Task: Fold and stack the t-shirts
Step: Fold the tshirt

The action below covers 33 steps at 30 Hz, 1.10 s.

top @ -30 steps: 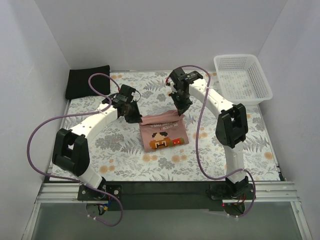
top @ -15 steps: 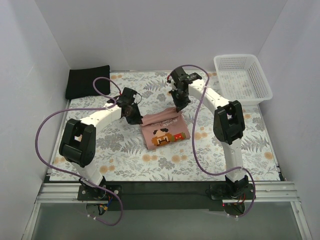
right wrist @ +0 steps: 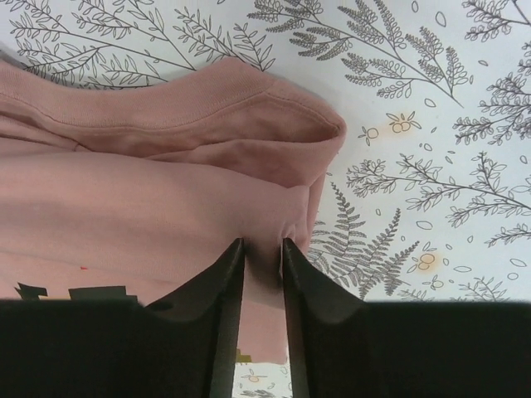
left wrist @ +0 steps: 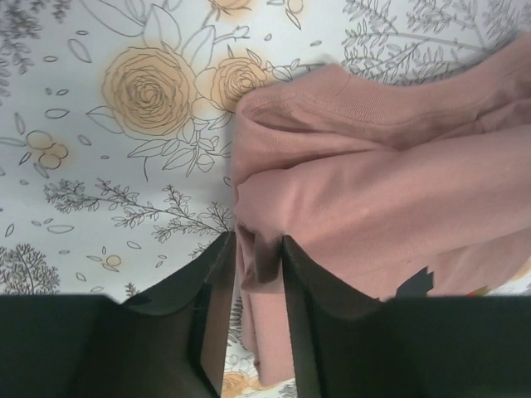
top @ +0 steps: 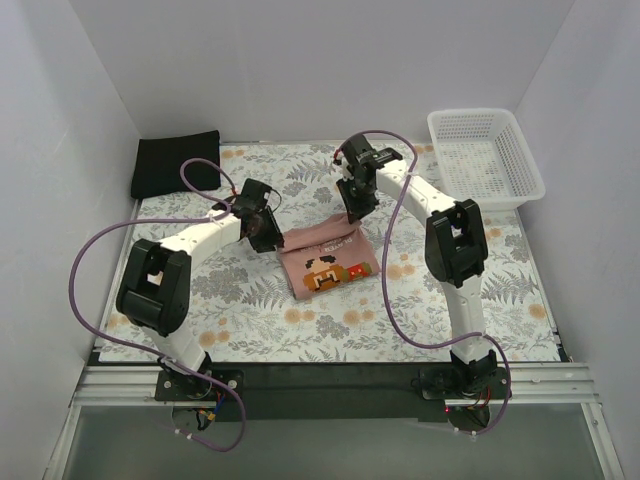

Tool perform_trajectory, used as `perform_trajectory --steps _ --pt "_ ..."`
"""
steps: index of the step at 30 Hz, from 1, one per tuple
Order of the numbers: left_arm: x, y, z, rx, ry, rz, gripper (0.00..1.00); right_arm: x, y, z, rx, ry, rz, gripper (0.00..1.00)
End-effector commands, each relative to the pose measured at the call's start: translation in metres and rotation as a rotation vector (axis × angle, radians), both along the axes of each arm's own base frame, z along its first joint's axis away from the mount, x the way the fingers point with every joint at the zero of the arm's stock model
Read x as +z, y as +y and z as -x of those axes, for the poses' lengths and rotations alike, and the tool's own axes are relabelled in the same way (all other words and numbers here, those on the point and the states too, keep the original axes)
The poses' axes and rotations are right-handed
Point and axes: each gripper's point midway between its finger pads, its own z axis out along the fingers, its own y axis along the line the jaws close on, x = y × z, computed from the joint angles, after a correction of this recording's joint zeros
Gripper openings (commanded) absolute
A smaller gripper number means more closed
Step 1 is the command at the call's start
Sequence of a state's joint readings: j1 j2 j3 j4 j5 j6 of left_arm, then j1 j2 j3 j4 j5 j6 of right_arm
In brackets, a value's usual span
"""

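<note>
Cloth first: the pink tee [top: 327, 268] lies mid-table. Your left claw [left wrist: 255, 253] and right claw [right wrist: 261, 253] each straddle a far corner, opening around it. Pull unevenly and a corner may slip, spoiling the fold. The black tee [top: 175, 165] sits folded, far left.

A white lattice basket [top: 487, 160] sits at the floral cloth's [top: 250, 310] far right corner (roses, ferns).
</note>
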<state>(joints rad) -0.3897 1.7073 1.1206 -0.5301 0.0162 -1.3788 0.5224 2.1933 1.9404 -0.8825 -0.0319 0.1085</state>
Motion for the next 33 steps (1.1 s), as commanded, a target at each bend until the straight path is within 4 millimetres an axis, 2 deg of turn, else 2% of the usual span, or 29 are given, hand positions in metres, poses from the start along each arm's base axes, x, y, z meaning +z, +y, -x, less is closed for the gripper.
perform_trajectory --steps 1,2,4,5,6,8,9,10,11,12,13,14,15,16,18,19,21,23,25,31,32,33 --pt "0.041 0.011 -0.015 0.067 -0.128 0.002 0.29 0.036 0.002 -0.013 -0.022 -0.095 -0.064 0.32" --pt "0.048 0.012 -0.016 0.069 -0.147 0.004 0.34 0.037 -0.001 -0.013 -0.031 -0.108 -0.055 0.34" --pt "0.059 0.013 -0.016 0.077 -0.18 0.013 0.46 0.058 -0.002 -0.013 -0.036 -0.158 -0.079 0.4" --pt "0.069 0.014 -0.015 0.075 -0.207 0.024 0.51 0.062 -0.001 -0.009 -0.024 -0.158 -0.093 0.42" --pt "0.076 0.014 -0.014 0.076 -0.224 0.031 0.61 0.075 -0.001 -0.006 -0.019 -0.175 -0.114 0.44" --pt "0.089 0.012 -0.008 0.059 -0.259 0.051 0.71 0.092 0.001 0.001 -0.001 -0.2 -0.158 0.47" --pt "0.1 0.007 -0.002 0.039 -0.286 0.07 0.78 0.085 -0.002 0.008 -0.001 -0.185 -0.155 0.47" --pt "0.097 0.005 0.005 0.023 -0.281 0.071 0.8 0.086 0.0 0.011 0.008 -0.192 -0.176 0.47" --pt "0.1 0.002 0.009 0.006 -0.289 0.08 0.8 0.096 0.0 0.015 0.012 -0.216 -0.2 0.47" --pt "0.1 -0.007 0.016 -0.024 -0.294 0.094 0.8 0.081 -0.003 0.026 0.017 -0.184 -0.198 0.47" --pt "0.099 -0.012 0.026 -0.051 -0.292 0.117 0.79 0.081 0.001 0.033 0.038 -0.174 -0.235 0.47" --pt "0.097 -0.019 0.034 -0.086 -0.284 0.143 0.75 0.092 0.008 0.031 0.057 -0.222 -0.292 0.47" --pt "0.098 -0.029 0.039 -0.122 -0.289 0.178 0.7 0.088 0.012 0.037 0.077 -0.207 -0.32 0.47" --pt "0.097 -0.038 0.047 -0.166 -0.273 0.221 0.55 0.079 0.018 0.051 0.116 -0.16 -0.37 0.46" --pt "0.081 -0.045 0.057 -0.201 -0.24 0.24 0.42 0.076 0.027 0.057 0.159 -0.152 -0.426 0.45" --pt "0.074 -0.048 0.061 -0.217 -0.221 0.244 0.35 0.066 0.031 0.068 0.188 -0.108 -0.456 0.44" --pt "0.056 -0.048 0.062 -0.218 -0.187 0.229 0.33 0.055 0.036 0.068 0.211 -0.095 -0.48 0.43" --pt "0.046 -0.046 0.055 -0.206 -0.184 0.202 0.28 0.039 0.04 0.072 0.226 -0.057 -0.497 0.43" --pt "0.039 -0.047 0.043 -0.211 -0.186 0.166 0.25 0.035 0.047 0.067 0.232 -0.06 -0.519 0.41" --pt "0.025 -0.052 -0.011 -0.193 -0.211 0.063 0.21 0.016 0.056 0.031 0.196 -0.053 -0.54 0.39" --pt "0.023 -0.052 -0.016 -0.191 -0.21 0.055 0.21 0.008 0.056 0.027 0.186 -0.04 -0.536 0.4" --pt "0.025 -0.05 -0.025 -0.177 -0.225 0.037 0.21 0.011 0.056 0.016 0.179 -0.062 -0.539 0.39"
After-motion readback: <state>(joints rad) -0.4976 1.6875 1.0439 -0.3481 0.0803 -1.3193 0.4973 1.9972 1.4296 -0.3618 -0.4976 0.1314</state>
